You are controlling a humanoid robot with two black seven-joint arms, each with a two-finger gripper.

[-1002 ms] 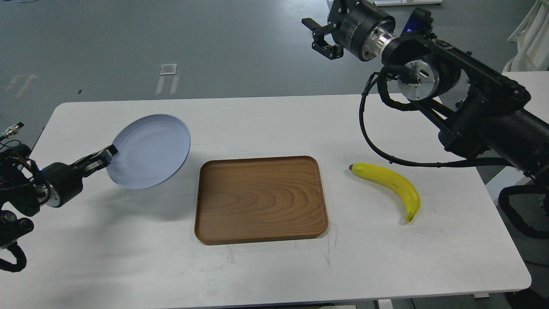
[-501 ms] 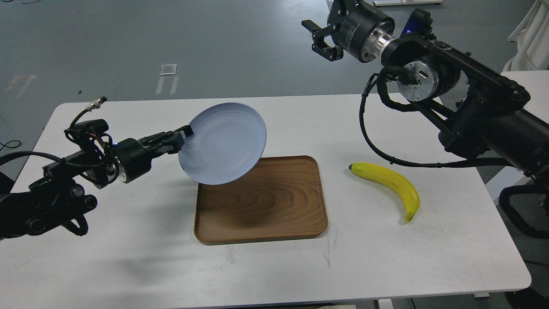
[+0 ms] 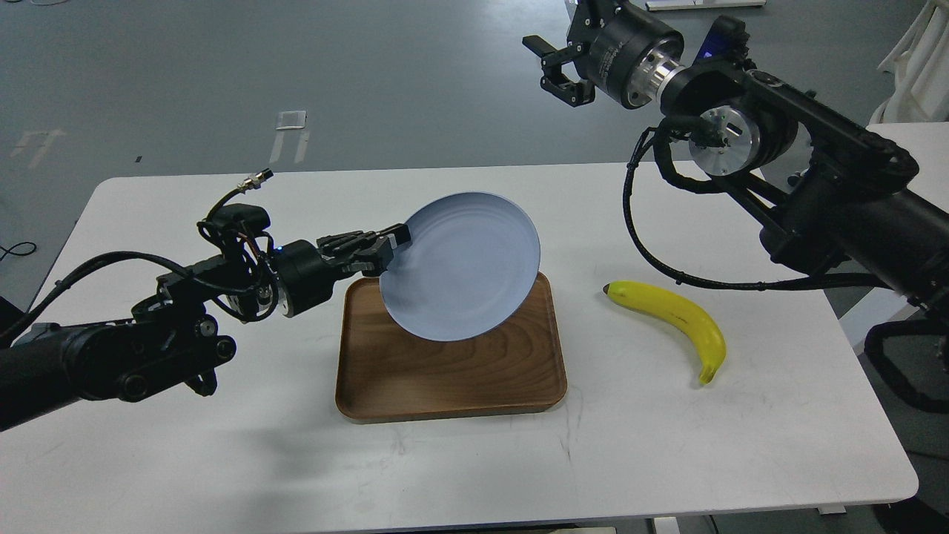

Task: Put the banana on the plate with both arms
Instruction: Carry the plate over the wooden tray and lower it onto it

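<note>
My left gripper (image 3: 393,239) is shut on the left rim of the pale blue-grey plate (image 3: 461,265). It holds the plate tilted in the air above the brown wooden tray (image 3: 445,371). The yellow banana (image 3: 678,319) lies on the white table to the right of the tray, dark tip to the upper left, stem end to the lower right. My right gripper (image 3: 552,67) is raised high beyond the table's far edge, well above the banana. Its fingers stand apart and hold nothing.
The white table (image 3: 185,460) spans the view, with grey floor beyond its far edge. My right arm (image 3: 815,193) reaches in over the table's right side, a black cable (image 3: 645,245) looping below it. A white object (image 3: 916,67) stands at the far right.
My left arm has carried the plate to the right, from over the table's left side to above the tray. The banana and my right arm have stayed nearly still.
</note>
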